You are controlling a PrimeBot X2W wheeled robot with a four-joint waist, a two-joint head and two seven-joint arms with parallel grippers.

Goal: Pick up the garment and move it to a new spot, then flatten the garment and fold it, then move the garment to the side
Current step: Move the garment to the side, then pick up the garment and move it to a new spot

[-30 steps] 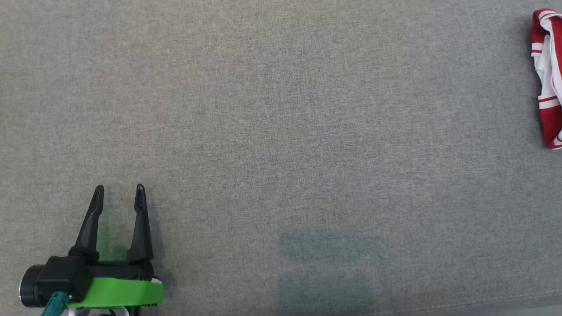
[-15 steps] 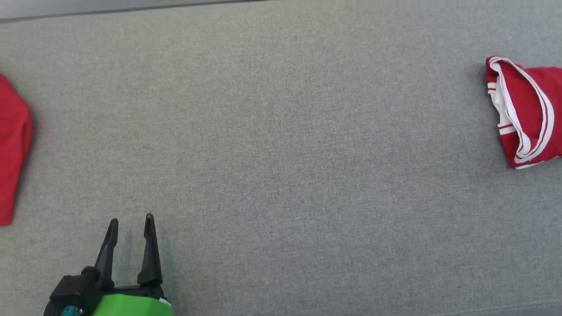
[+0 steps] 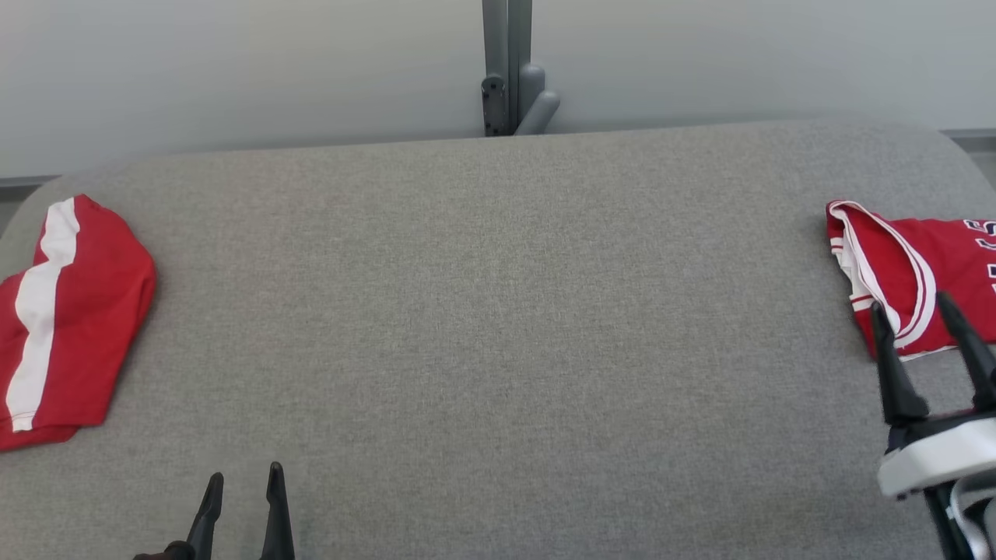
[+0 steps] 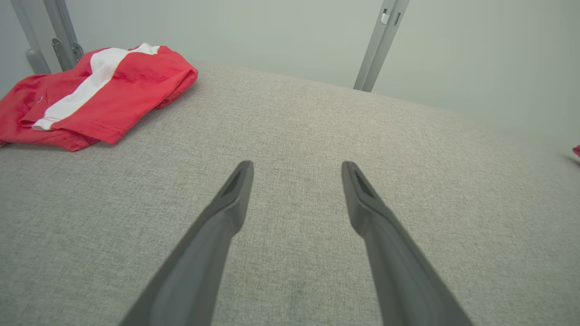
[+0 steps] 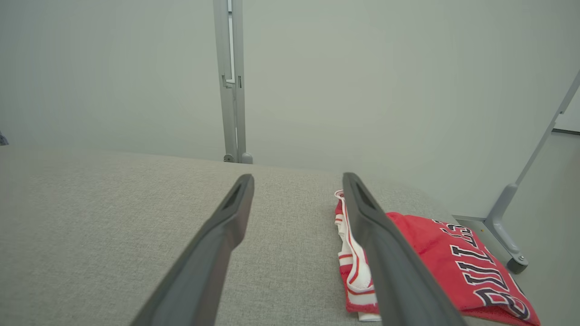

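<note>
We see a wide grey fabric-covered surface [image 3: 498, 311] with a red garment at each end. At the robot's right lies a folded red jersey [image 3: 953, 264] with white trim and dark, white-edged lettering, close to the right edge of the surface. At the robot's left lies a red garment with a white stripe [image 3: 78, 311], bunched near the rounded left corner. The two are well apart, with bare fabric between them.

Our left gripper [image 3: 243, 473] shows at the bottom of the head view, its two dark fingers apart and holding nothing. In the left wrist view the left gripper [image 4: 297, 167] points out over the bare surface [image 4: 294, 127], and the striped garment [image 4: 113, 90] lies well off to the upper left of it.

Our right gripper [image 3: 912, 305] stands at the lower right, fingers spread and empty, their tips overlapping the near edge of the jersey in the head view. In the right wrist view the right gripper [image 5: 297, 179] is raised above the surface [image 5: 113, 203], and one finger crosses in front of the jersey [image 5: 435, 253]; it does not touch the cloth.

Behind the surface a grey metal post [image 3: 507, 62] rises against a pale wall [image 3: 233, 70].
</note>
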